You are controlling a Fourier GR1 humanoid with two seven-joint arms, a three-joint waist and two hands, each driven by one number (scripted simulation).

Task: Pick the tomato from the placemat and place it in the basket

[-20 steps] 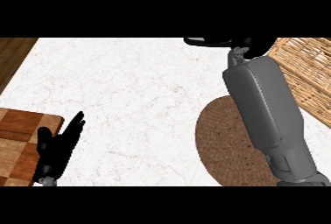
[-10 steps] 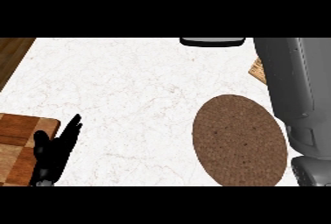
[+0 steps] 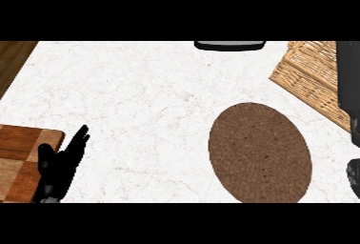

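Head view
Left hand: the left hand rests at the lower left, fingers straight and pointing up, holding nothing.
Table: a white marbled table spreads out ahead of that hand.
Board: a checkered wooden board lies just to its left, partly under it.
Placemat: the brown oval placemat lies well off to its right, bare on top.
Basket: the wicker basket sits beyond the placemat, at the far right.
Right arm: a grey forearm runs down the right edge across the basket; its hand is out of sight.
Tomato: I cannot see it anywhere.
Dark object: a black rimmed thing is cut off at the far edge.
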